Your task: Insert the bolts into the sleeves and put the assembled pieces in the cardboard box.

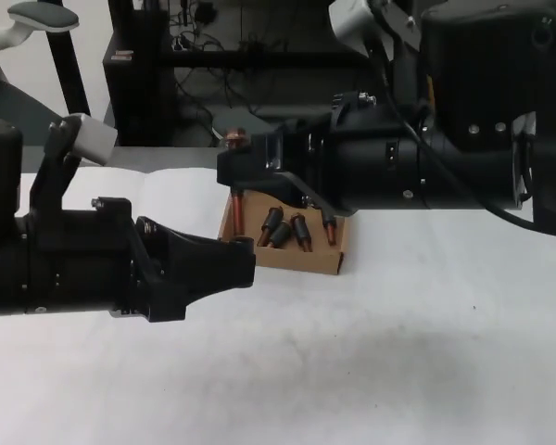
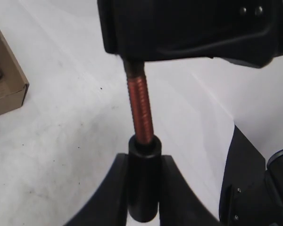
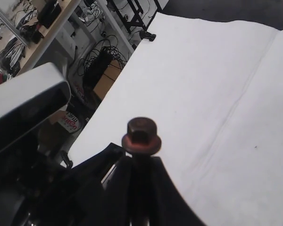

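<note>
Left wrist view: the bolt [image 2: 140,110] is seen upright, with the lower end of its copper threaded shank entered into the mouth of the black sleeve [image 2: 143,197]. Most of the thread is exposed, so insertion is judged begun, not finished. The sleeve is pinched upright by the left gripper [image 2: 144,172], jaws pressed against its two sides. The bore is turned up, apparently so the shank can be fed in from above. The upper end of the bolt is gripped by the right gripper [image 2: 132,54], directly over the sleeve and in line with it.

Right wrist view: the flanged hex head [image 3: 141,134] is seen just proud of the right gripper's tips, with the jaws clamped on the shank right under the flange. This hold is judged to be chosen so the thread below is left free to enter the sleeve.

High view: bolt and sleeve are held in the air above the white bench [image 1: 398,352], near the cardboard box [image 1: 292,260]. Several assembled pieces [image 1: 283,229] are laid flat in the box. The pair is likely kept near it so the finished piece can be dropped in with a short move.
</note>
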Controlling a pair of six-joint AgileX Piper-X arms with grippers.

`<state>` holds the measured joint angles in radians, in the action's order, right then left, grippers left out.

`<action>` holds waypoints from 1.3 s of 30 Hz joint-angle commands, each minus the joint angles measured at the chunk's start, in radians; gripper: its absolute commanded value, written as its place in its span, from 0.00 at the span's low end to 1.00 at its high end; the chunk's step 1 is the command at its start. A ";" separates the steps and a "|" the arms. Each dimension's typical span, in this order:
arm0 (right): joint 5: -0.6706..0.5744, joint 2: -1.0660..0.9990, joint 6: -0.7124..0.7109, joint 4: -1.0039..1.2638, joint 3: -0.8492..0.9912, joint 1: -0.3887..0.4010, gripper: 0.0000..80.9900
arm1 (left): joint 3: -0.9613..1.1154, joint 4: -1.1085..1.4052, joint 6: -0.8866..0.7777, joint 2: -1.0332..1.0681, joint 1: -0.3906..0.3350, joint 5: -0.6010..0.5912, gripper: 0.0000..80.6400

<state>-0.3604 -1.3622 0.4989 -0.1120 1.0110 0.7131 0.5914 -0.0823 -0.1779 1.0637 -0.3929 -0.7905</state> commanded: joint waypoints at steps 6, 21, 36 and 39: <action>0.010 0.006 -0.009 0.020 0.004 0.004 0.01 | 0.011 0.020 -0.002 0.000 -0.001 -0.018 0.02; 0.053 0.006 -0.050 0.020 0.004 0.060 0.01 | 0.011 0.082 -0.038 0.005 -0.001 -0.018 0.02; 0.056 0.006 -0.056 0.020 0.004 0.037 0.01 | 0.011 -0.003 0.002 0.014 0.001 -0.018 0.02; 0.056 0.006 -0.056 0.020 0.004 0.028 0.01 | 0.011 -0.003 0.002 0.014 0.001 -0.018 0.02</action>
<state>-0.3084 -1.3622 0.4517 -0.0990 1.0110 0.7512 0.5938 -0.0897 -0.1851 1.0807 -0.3929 -0.7955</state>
